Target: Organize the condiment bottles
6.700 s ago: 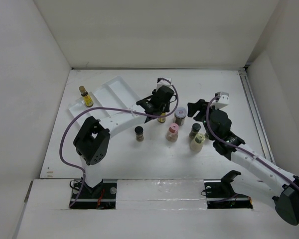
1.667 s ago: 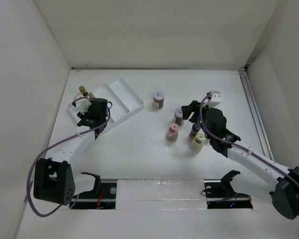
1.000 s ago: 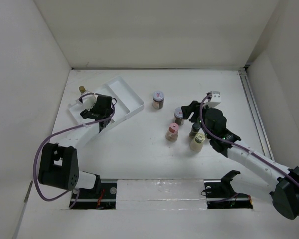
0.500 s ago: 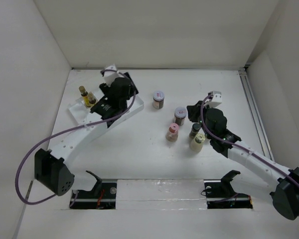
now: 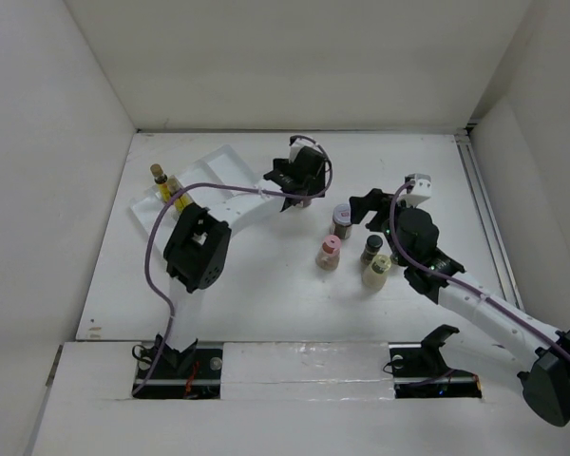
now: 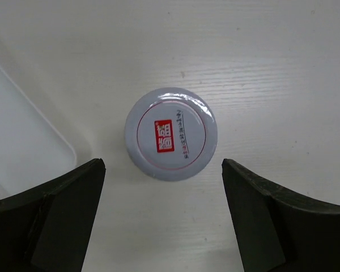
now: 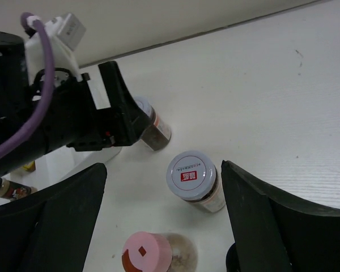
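The left arm [image 5: 198, 249] rises from its base at the near left edge of the desk [image 5: 266, 285] and folds at a black elbow block. From there a white link reaches toward the far middle. Its wrist bends so the left end effector [image 5: 297, 188] points down at a slant, its two dark fingers [image 6: 51, 221] spread well apart. The right arm [image 5: 480, 312] folds at a black elbow in the near right corner, and its white link runs diagonally toward the centre, low over the desk. The right end effector [image 5: 366, 211] points left and far, tilted downward, its fingers [image 7: 283, 226] wide apart and clamping nothing. A white block [image 5: 420, 182] sits on the far side of its wrist
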